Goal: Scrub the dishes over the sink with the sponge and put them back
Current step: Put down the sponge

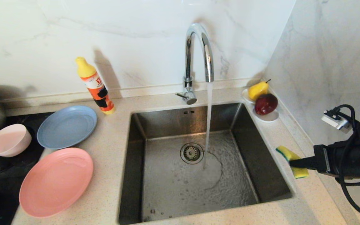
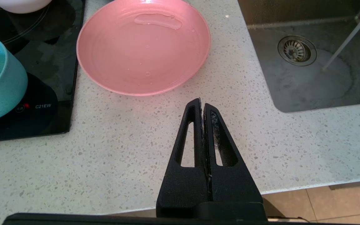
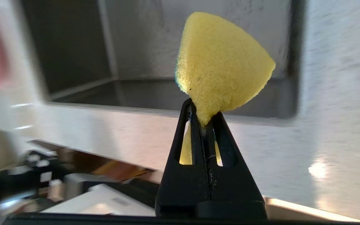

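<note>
Head view: right gripper (image 1: 292, 163) pinches sponge (image 1: 287, 153) beside sink (image 1: 130, 162); left gripper (image 2: 202, 104) closed, empty, near salmon-pink plate (image 2: 142, 50).

Right gripper (image 1: 292, 163): matte black, two tapering fingers (image 3: 212, 142), each with a long slot cut through. Its wrist housing (image 1: 348, 161), beside the sink (image 1: 130, 175), is black and blocky with a pale band near the front. A small white connector box (image 1: 336, 121) sits on top; black cables (image 1: 347, 190) loop above and below it. Left gripper (image 2: 202, 104): same black slotted wedge fingers, textured base.
</note>
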Tool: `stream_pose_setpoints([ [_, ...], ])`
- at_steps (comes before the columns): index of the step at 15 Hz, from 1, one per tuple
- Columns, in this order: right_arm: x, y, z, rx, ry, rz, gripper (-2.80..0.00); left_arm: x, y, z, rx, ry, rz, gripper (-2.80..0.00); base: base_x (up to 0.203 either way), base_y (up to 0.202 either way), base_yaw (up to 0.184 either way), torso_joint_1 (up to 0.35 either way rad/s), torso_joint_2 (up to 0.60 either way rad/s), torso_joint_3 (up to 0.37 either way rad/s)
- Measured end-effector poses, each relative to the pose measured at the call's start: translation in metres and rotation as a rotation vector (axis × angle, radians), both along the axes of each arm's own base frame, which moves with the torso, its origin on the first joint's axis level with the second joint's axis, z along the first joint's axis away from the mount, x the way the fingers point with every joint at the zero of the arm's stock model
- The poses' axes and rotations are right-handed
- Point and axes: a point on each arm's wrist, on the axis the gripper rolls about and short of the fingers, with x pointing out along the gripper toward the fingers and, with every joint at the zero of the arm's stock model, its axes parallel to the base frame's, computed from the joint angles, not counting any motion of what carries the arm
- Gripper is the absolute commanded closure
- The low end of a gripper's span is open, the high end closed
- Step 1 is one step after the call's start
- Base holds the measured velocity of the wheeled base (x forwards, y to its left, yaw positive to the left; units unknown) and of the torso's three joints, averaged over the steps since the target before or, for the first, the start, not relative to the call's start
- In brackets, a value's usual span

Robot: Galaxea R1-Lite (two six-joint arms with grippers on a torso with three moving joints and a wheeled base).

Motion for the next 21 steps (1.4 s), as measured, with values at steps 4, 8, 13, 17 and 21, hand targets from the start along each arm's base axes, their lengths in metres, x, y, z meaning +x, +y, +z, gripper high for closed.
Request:
stream_pose_setpoints([
  [4,-0.006,-0.003,-0.015,-0.213,-0.016,-0.02,0.0,0.0,0.0,0.0,0.0,0.0,0.0,0.0,0.0,0.0,0.0,0.0,0.0,0.0],
  [8,-0.007,-0.005,-0.035,-0.369,-0.04,-0.035,0.0,0.0,0.0,0.0,0.0,0.001,-0.001,0.0,0.0,0.0,0.0,0.0,0.0,0.0],
  [13,0.004,-0.001,-0.067,-0.502,-0.117,-0.093,0.0,0.0,0.0,0.0,0.0,0.001,0.0,0.0,0.0,0.0,0.0,0.0,0.0,0.0],
  [17,0.013,0.002,-0.089,-0.551,-0.151,-0.067,0.0,0.0,0.0,0.0,0.0,0.001,0.0,0.0,0.0,0.0,0.0,0.0,0.0,0.0],
  [21,0.022,0.002,-0.1,-0.598,-0.144,-0.085,0.0,0.0,0.0,0.0,0.0,0.002,0.0,0.0,0.0,0.0,0.0,0.0,0.0,0.0],
])
